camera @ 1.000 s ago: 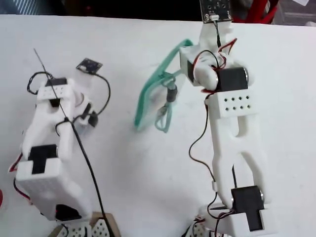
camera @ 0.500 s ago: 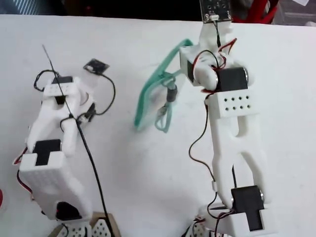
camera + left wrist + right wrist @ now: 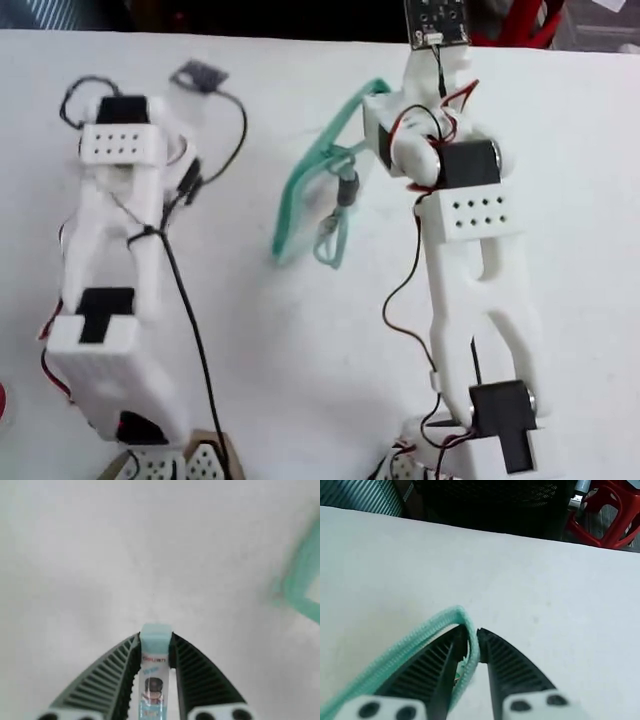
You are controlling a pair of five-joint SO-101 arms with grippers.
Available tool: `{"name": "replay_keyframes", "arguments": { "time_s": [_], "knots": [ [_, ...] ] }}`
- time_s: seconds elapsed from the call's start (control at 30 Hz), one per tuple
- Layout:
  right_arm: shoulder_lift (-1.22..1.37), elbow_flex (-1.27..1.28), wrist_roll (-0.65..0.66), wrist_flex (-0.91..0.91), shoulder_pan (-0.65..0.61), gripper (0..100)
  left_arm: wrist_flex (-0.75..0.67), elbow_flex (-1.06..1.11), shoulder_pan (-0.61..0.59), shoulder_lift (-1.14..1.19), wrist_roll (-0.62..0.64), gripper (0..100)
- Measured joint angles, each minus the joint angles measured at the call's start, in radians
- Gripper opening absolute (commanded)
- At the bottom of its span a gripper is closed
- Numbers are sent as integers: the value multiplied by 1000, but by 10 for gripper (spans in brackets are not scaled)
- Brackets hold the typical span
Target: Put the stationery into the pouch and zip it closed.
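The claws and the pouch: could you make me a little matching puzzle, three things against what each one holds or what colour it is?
Column one:
1. left claw
2. right claw
3. pouch

Column two:
A. green-rimmed
B. shut on the pouch's rim
C. shut on a pale blue stationery piece

Pairs: 1-C, 2-B, 3-A.

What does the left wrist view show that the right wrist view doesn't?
Left wrist, not right: the left gripper shut on a blue-capped stationery item. Right wrist, not left: the right gripper shut on the pouch's green edge, with a red stool behind. Both: the white table and the green pouch.
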Motion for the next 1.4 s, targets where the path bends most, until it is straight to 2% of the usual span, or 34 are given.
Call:
{"name": "replay_keyframes", "arguments": {
  "time_s": [0.1,0.27,0.4,0.53,0.63,0.83,0.97,1.03,1.13,1.2,1.3,1.4],
  "knots": [
    [-2,0,0,0,0,18,84,-201,92,-117,78,24],
    [-2,0,0,0,0,18,44,-350,310,-361,238,24],
    [-2,0,0,0,0,18,-152,-342,473,-451,388,24],
    [-2,0,0,0,0,18,-400,-233,505,-459,543,24],
    [-2,0,0,0,0,18,-529,-120,508,-459,614,24],
    [-2,0,0,0,0,18,-611,78,517,-500,635,24],
    [-2,0,0,0,0,18,-674,242,572,-701,632,24],
    [-2,0,0,0,0,18,-749,365,575,-842,601,24],
    [-2,0,0,0,0,18,-944,608,575,-1056,534,24],
    [-2,0,0,0,0,18,-1142,787,582,-1148,497,24],
    [-2,0,0,0,0,18,-1455,1005,580,-1123,453,24],
    [-2,0,0,0,0,18,-1588,1057,580,-1046,446,24]
  ]
}}
